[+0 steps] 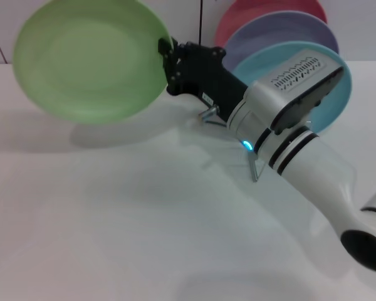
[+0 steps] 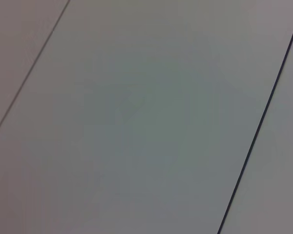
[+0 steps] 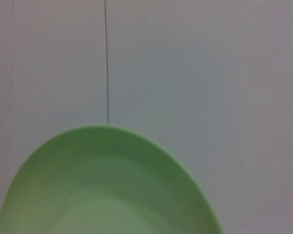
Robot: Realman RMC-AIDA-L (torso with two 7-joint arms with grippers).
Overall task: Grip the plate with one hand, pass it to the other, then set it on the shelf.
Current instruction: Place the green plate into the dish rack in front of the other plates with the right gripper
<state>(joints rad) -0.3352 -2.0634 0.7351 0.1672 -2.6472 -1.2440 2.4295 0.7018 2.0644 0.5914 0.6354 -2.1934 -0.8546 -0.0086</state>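
White tabletop (image 1: 144, 238) fills the near part of the head view, meeting a pale panelled wall (image 1: 0, 37) at the far edge.

At the far right stands the shelf (image 1: 255, 168), a silver wire rack, of which only a few thin legs and loops show below the arm. It holds three plates on edge, one behind another: a turquoise plate (image 1: 335, 100) nearest, a lavender plate (image 1: 269, 34) behind it, and a red plate (image 1: 263, 9) farthest back against the wall. The right arm crosses in front of the turquoise plate and hides much of its face.

The right gripper (image 1: 169, 59), black at the end of a white arm with black bands and a glowing blue-green ring, reaches from the near right toward the far left. Its fingers are pinched on the right-hand rim of the light-green plate (image 1: 91, 59), gripping it on edge.

That plate hangs above the table at the far left, well apart from the shelf, tilted with its hollow face toward the camera, and casts a soft shadow on the table below it. In the right wrist view its rounded rim (image 3: 107, 127) rises against the wall.

The left gripper appears in no view; the left wrist camera shows only pale panels with dark seams.
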